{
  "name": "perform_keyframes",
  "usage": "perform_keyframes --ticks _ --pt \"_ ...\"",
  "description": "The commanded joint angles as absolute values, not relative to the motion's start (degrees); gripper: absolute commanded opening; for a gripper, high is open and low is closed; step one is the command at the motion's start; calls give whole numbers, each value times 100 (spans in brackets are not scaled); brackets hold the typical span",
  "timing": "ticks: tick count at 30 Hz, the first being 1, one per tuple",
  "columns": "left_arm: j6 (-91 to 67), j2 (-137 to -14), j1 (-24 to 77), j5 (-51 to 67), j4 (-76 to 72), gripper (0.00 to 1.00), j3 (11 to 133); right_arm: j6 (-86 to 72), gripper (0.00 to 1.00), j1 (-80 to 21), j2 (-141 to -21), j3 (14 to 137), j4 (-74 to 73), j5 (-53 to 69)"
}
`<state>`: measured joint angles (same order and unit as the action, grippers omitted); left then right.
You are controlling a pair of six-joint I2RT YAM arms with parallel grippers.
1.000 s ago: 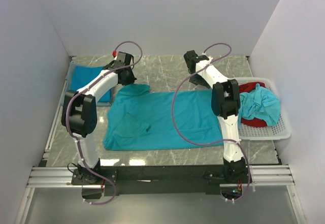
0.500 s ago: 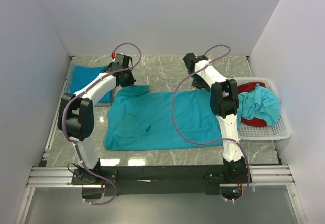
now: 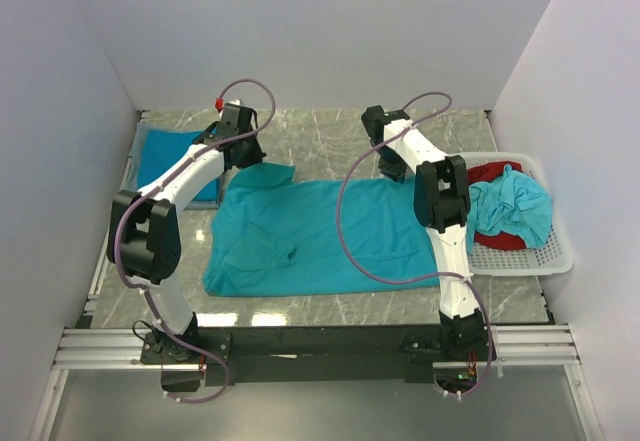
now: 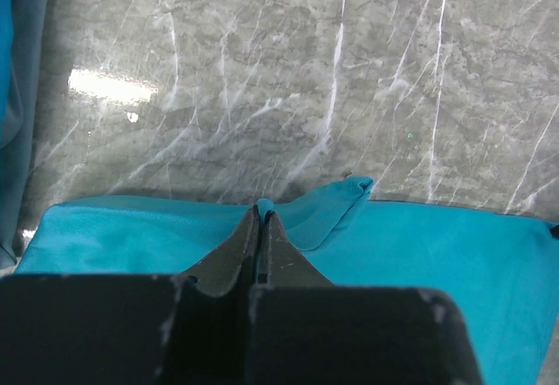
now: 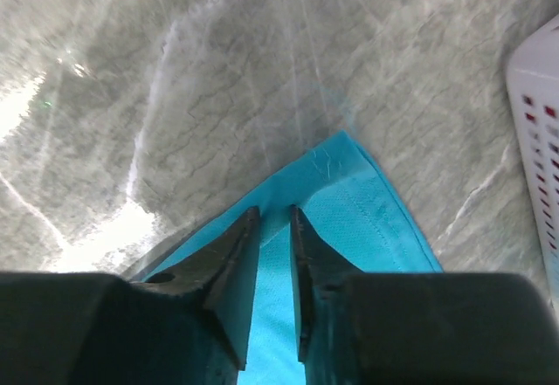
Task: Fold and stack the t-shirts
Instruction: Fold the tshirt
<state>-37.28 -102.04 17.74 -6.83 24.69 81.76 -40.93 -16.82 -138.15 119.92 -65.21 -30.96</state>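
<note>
A teal t-shirt [image 3: 310,236] lies spread flat in the middle of the marble table. My left gripper [image 3: 252,161] is at its far left corner. In the left wrist view that gripper [image 4: 263,210] is shut on a small pinch of the shirt's [image 4: 437,254] edge, with a folded-over flap just to its right. My right gripper [image 3: 393,171] is at the far right corner. Its jaws [image 5: 275,212] stand a narrow gap apart astride the shirt's [image 5: 367,210] corner, with cloth showing in the gap.
Another teal shirt [image 3: 165,156] lies folded at the far left of the table. A white lattice basket [image 3: 555,256] at the right holds a red garment [image 3: 492,172] and a crumpled teal shirt [image 3: 515,211]. White walls close in the sides and back.
The right gripper's jaws have narrowed over the far right corner. The left arm's elbow has swung left while its gripper stayed shut at the far left corner.
</note>
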Motion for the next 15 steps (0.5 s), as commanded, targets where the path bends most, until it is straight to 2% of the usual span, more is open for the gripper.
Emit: perform_keyframes --ticks 1,2,7,15 --pt "-3797 -9870 1802 -642 2329 0 8095 -4192 27 -1617 -13606 11892 -6495 -3067" --pt "-3814 -9853 1802 -633 2320 0 8086 -4192 20 -1617 -13605 11892 -6486 -3076" --pt "-3841 -9809 1802 -615 2276 0 8051 -4210 0 -1617 -13588 11865 -6408 -3094" --pt "-3928 -9686 1802 -545 2259 0 7840 -4140 0 -1617 -13071 11216 -5714 -3182"
